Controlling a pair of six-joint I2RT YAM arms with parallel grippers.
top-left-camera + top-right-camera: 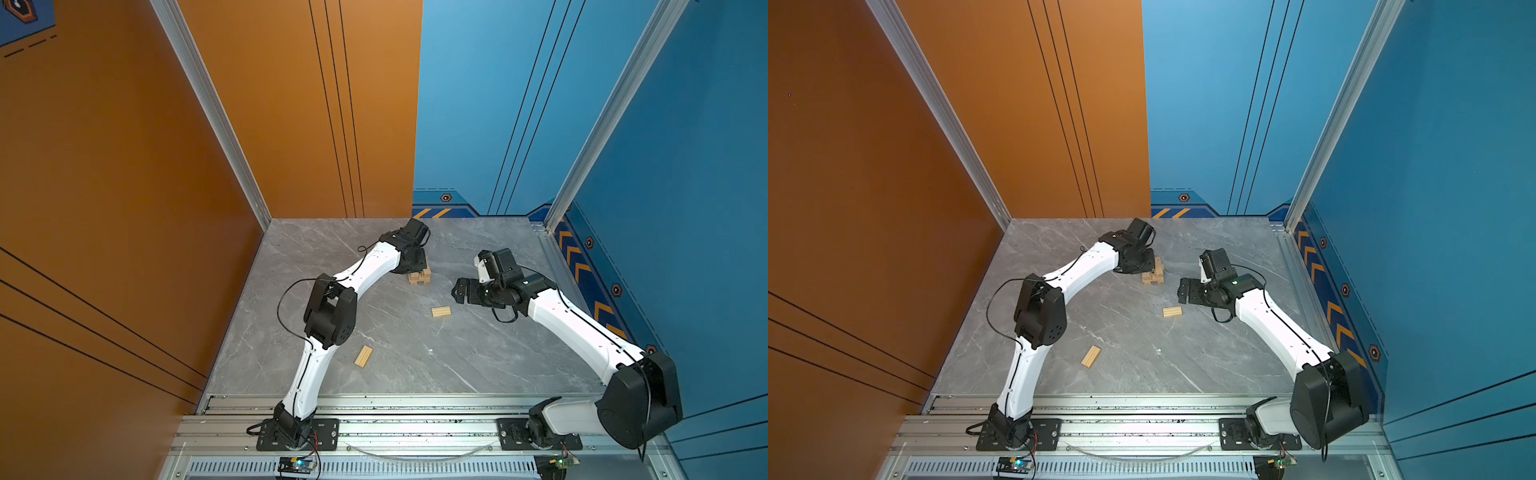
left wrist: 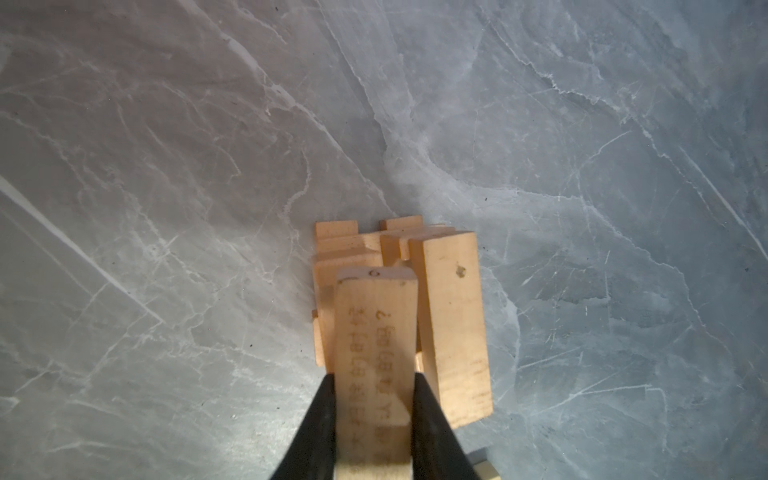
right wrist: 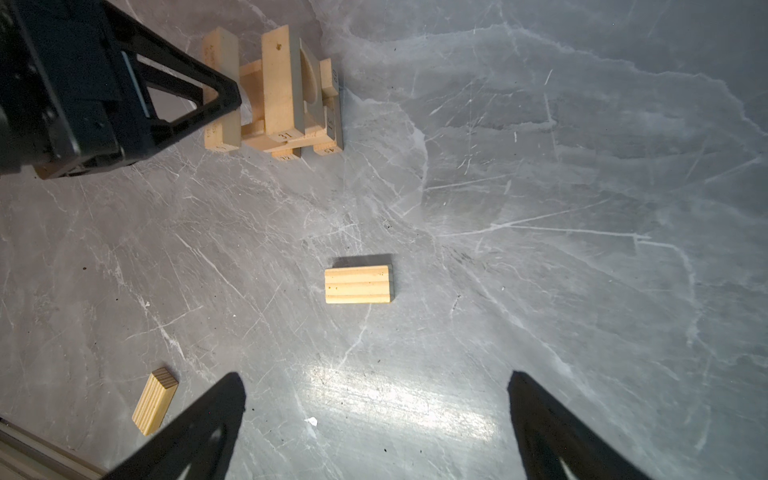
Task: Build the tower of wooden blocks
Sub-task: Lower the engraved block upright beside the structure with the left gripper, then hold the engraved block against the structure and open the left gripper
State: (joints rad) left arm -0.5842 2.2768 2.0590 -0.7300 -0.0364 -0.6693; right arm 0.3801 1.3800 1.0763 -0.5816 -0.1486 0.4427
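Note:
The tower (image 1: 420, 277) (image 1: 1153, 277) (image 3: 286, 124) is a small stack of pale wood blocks in crossed layers at the back middle of the grey table. My left gripper (image 2: 374, 378) (image 1: 415, 262) is shut on a printed wooden bar (image 2: 374, 328) (image 3: 222, 133). It holds that bar at the tower's top, parallel to another top bar (image 2: 453, 324) (image 3: 280, 83). My right gripper (image 3: 376, 378) (image 1: 458, 291) hangs open and empty right of the tower. One grooved slab (image 1: 441, 312) (image 1: 1172, 312) (image 3: 358, 285) lies flat near it. Another slab (image 1: 363, 356) (image 1: 1091, 356) (image 3: 154, 403) lies by the left arm.
An aluminium rail (image 1: 395, 419) carrying both arm bases runs along the table's front edge. An orange wall (image 1: 124, 187) closes the left side. A blue wall (image 1: 685, 208) closes the right and part of the back.

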